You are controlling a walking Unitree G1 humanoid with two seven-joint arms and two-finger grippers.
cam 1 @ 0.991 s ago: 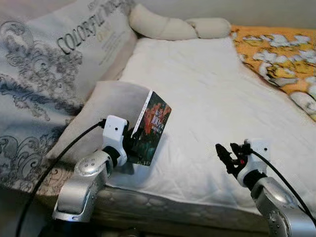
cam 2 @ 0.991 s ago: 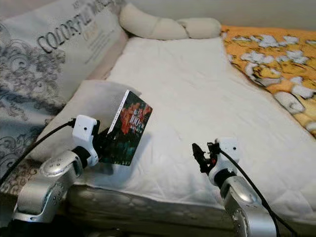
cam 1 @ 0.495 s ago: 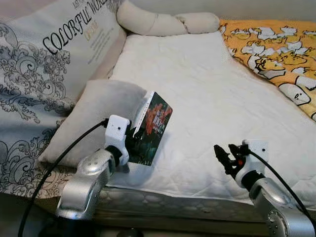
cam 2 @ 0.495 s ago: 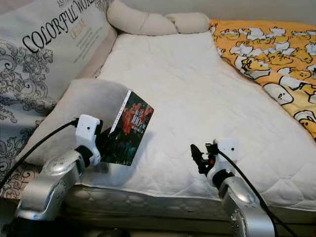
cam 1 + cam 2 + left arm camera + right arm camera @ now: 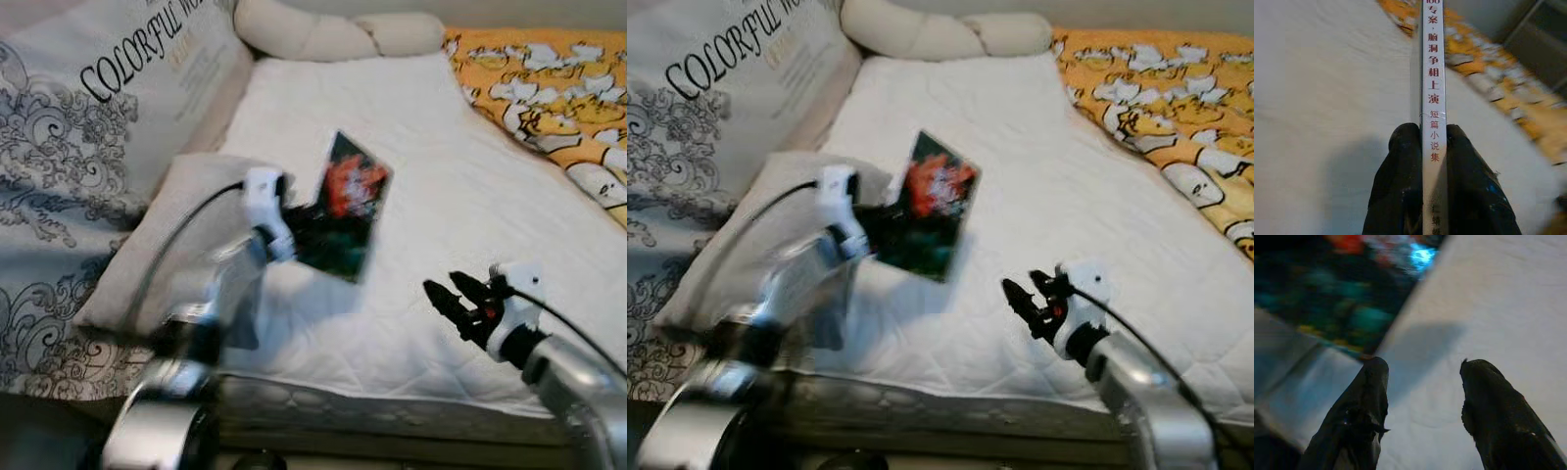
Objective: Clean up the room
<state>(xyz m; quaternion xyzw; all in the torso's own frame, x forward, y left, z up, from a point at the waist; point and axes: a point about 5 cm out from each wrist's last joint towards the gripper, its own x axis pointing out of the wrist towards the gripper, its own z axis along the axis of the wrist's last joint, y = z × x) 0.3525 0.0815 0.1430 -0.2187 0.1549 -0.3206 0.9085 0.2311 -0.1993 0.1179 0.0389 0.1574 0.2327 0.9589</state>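
1. The book [image 5: 346,206] has a dark cover with red and green artwork (blurred in the eye views).
2. Its white spine carries red Chinese characters.
3. It is held tilted above the white bed [image 5: 470,176].

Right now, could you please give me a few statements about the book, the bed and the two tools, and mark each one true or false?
1. The left tool is shut on the book. True.
2. The book lies flat on the white mattress. False: it is held up above the mattress and casts a shadow on it.
3. The right tool is open and holds nothing. True.
4. The orange patterned blanket covers the grey pillow. False: the blanket lies on the bed's far right, the pillow at its left edge.
5. The book's spine bears printed characters. True.
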